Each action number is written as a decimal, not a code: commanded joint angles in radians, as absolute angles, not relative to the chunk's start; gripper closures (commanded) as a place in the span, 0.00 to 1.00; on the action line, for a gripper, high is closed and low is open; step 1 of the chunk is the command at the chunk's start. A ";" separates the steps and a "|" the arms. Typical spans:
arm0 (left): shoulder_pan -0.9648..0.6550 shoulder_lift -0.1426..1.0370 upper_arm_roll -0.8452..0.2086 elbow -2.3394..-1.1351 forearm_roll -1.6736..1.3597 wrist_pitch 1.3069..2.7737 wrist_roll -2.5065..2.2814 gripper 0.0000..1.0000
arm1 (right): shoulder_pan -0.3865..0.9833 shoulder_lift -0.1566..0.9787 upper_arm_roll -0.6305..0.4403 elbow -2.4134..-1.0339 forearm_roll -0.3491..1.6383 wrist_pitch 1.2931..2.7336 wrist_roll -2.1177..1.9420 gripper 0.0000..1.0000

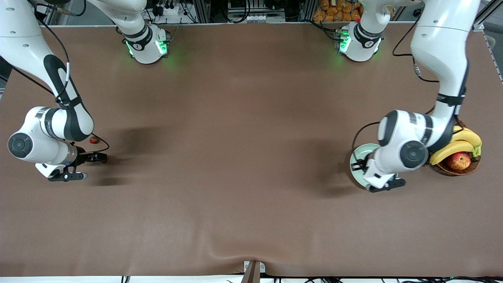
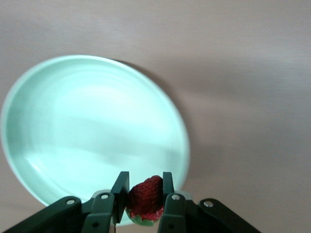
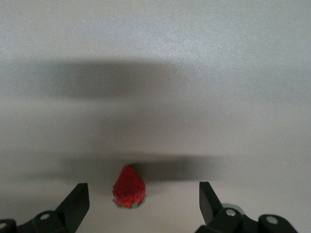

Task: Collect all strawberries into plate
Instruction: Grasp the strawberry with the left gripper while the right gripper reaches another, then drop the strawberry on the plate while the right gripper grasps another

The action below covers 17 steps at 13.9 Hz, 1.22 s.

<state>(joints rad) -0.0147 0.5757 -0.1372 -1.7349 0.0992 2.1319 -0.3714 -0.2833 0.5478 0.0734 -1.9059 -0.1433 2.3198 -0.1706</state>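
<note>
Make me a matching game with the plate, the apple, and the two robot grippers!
Things:
1. plate
2. apple
3. left gripper
4. right gripper

Places or states:
A. in the brown basket with the bananas
B. open, above a strawberry lying on the table
C. pale green, nothing in it yet
D. shut on a strawberry, over the plate's edge

Pairs: 1-C, 2-A, 3-D, 4-B
</note>
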 commanded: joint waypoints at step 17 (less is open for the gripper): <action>0.048 0.194 -0.181 -1.554 0.134 1.755 -0.341 0.00 | -0.282 0.509 0.104 -1.962 -0.164 2.335 -0.166 1.00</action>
